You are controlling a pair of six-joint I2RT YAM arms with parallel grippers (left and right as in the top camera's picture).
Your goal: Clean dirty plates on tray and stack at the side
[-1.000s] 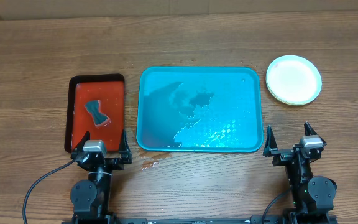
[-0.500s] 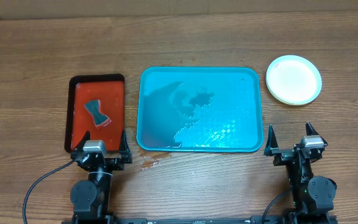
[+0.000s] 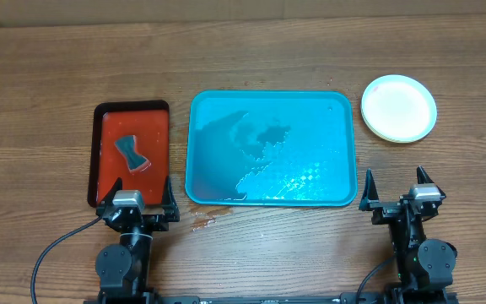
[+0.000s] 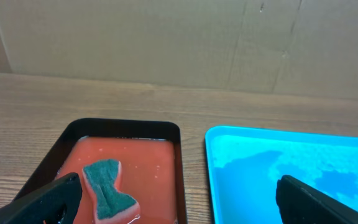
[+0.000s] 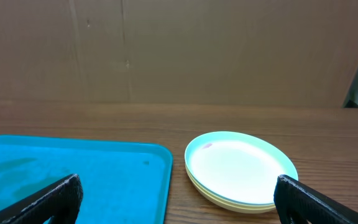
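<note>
The plates [image 3: 399, 107] lie in one stack on the table right of the tray, mint-green one on top; the stack also shows in the right wrist view [image 5: 240, 168], with a small red smear near its far rim. The light-blue tray [image 3: 270, 149] sits mid-table, wet, with no plates on it; it also shows in the left wrist view [image 4: 291, 168] and the right wrist view [image 5: 73, 174]. My left gripper [image 3: 139, 199] is open and empty at the front left. My right gripper [image 3: 396, 194] is open and empty at the front right.
A red black-rimmed tray [image 3: 132, 152] with reddish water holds a green-topped sponge [image 3: 131, 154], also in the left wrist view [image 4: 109, 191]. A small wet patch [image 3: 202, 221] lies on the wood before the blue tray. A cardboard wall stands behind the table.
</note>
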